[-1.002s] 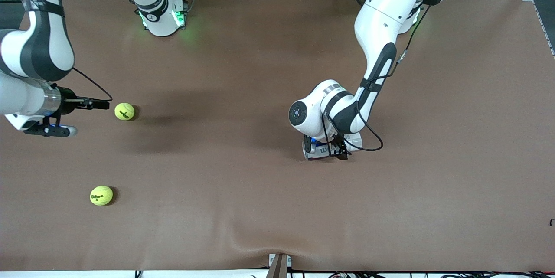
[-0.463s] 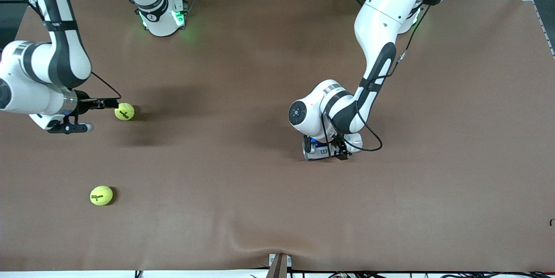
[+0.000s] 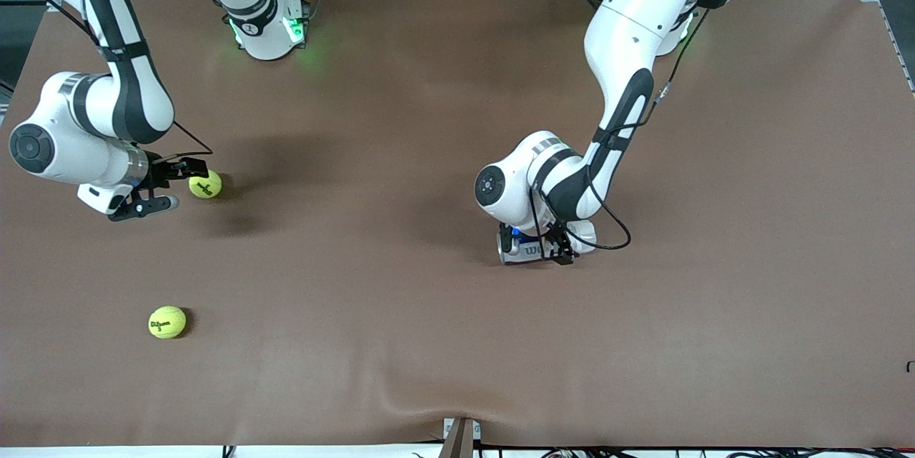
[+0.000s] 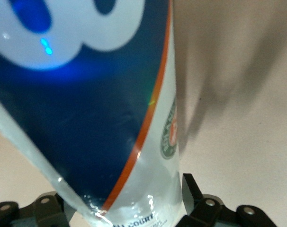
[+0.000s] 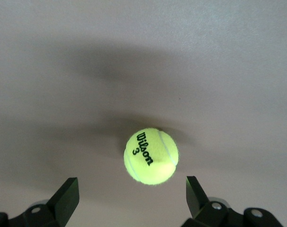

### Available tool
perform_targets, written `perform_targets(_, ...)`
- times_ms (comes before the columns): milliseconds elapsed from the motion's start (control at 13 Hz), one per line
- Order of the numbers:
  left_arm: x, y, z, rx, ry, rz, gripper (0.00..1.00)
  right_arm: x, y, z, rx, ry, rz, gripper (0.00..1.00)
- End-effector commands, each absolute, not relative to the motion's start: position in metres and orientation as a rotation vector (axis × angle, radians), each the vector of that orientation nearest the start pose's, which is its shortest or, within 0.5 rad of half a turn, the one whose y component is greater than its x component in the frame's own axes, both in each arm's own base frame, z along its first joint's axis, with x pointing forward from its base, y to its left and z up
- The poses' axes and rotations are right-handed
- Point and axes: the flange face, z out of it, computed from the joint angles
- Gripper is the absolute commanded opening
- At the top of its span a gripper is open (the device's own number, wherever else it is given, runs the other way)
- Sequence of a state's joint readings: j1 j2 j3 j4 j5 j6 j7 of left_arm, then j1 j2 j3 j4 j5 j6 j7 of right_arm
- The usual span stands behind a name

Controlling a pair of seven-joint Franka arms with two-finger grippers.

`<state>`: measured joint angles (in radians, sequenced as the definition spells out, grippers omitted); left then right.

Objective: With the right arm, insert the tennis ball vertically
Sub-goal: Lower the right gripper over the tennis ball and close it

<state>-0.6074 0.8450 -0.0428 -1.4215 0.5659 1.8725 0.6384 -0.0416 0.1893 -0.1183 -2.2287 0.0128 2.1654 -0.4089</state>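
Note:
A yellow tennis ball lies on the brown table near the right arm's end. It also shows in the right wrist view. My right gripper hangs close beside and just above this ball. It is open and empty, with the ball ahead of the gap between the fingertips. My left gripper is closing on a clear tennis ball can with a blue label, low at the table's middle. The left wrist hides part of the can.
A second yellow tennis ball lies nearer to the front camera than the first. The brown table cover has a ripple at its front edge. Both arm bases stand along the edge farthest from the front camera.
The right arm has swung round and brought its open gripper in toward the first ball. The left arm, the can and both balls have stayed where they were.

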Motion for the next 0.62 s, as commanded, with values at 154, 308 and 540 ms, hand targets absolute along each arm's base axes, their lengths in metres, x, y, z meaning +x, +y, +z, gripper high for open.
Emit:
perform_targets(154, 0.578, -0.380, 0.187, -1.836, 1.860, 0.488, 0.87, 0.495, -0.095, 0.236, -3.016, -0.570, 0.314, 1.00)
perform_targets(308, 0.579, -0.378, 0.187, -1.838, 1.857, 0.489, 0.86, 0.493, -0.104, 0.223, -3.006, -0.595, 0.317, 1.00)
perform_targets(540, 0.579, -0.379, 0.189, -1.846, 1.857, 0.485, 0.83, 0.486, -0.103, 0.209, -3.011, -0.596, 0.310, 1.00)
